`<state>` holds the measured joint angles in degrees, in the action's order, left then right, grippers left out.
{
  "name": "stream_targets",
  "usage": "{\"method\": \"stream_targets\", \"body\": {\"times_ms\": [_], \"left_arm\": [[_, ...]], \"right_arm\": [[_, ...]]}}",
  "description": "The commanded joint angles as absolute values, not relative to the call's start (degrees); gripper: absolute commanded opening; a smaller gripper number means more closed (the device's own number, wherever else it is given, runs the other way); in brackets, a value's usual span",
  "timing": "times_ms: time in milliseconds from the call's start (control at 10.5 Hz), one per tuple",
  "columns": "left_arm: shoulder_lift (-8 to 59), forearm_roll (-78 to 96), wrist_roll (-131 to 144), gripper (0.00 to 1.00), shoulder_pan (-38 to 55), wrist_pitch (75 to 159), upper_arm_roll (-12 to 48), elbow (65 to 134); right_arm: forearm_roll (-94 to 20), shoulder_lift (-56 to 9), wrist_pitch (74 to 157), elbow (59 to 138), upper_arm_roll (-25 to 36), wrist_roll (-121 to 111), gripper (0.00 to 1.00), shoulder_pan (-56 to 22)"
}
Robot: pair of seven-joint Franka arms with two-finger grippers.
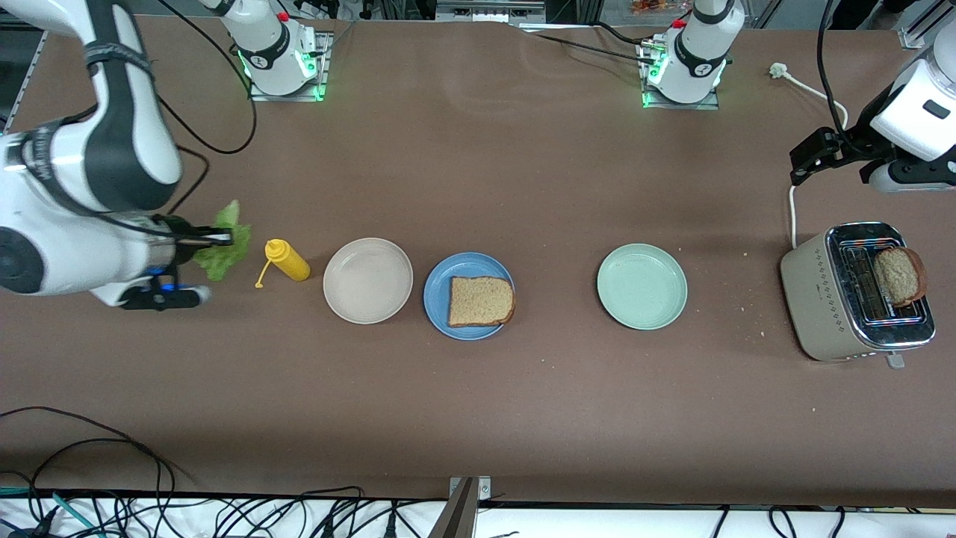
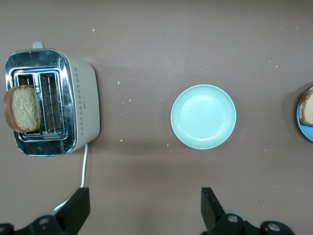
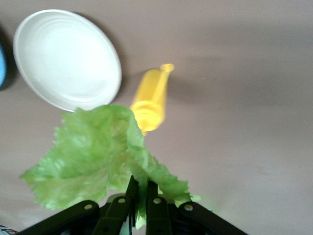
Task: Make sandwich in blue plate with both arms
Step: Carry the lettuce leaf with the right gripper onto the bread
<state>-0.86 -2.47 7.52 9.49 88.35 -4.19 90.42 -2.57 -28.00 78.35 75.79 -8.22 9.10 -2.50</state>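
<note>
Toast slice (image 1: 481,301) lies flat on your blue plate (image 1: 437,293), mid-table. Your right gripper (image 1: 224,238), over the table's right-arm end beside the mustard bottle (image 1: 287,260), is clamped on the lettuce leaf (image 1: 224,250), stem pinched, ruffled end toward the plates. It's light, floppy, tear-prone; keep the stem hold. Left gripper (image 2: 144,208) waits, spread wide, over the table near the toaster (image 1: 851,295) holding a second slice (image 1: 900,276).

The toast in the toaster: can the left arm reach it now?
Probably yes. The left gripper hangs open near the toaster, the toast stands up from its slot, and nothing covers it.
</note>
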Motion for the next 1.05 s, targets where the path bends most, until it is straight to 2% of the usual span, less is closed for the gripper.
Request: {"method": "stream_targets", "body": {"times_ms": [0,190,665,950], "left_arm": [[-1.1,-4.7,7.5,1.0,9.5,87.7,-3.5,90.5],[-1.1,-4.7,7.5,1.0,9.4,87.7,-3.6,90.5],[-1.1,-4.7,7.4,1.0,9.3,87.7,-3.6,90.5],[-1.1,-4.7,7.5,1.0,9.4,87.7,-3.6,90.5]], "right_arm": [[-3.0,-32.2,81.6,73.4,-16.1,24.1,0.0,-6.5],[-2.9,-34.1,87.2,73.5,-17.1,27.8,0.0,-12.6],[-3.1,-42.7,108.4,73.5,-17.1,26.4,0.0,-22.0],[-3.2,-47.4,122.1,73.5,-17.1,20.1,0.0,-22.2]]}}
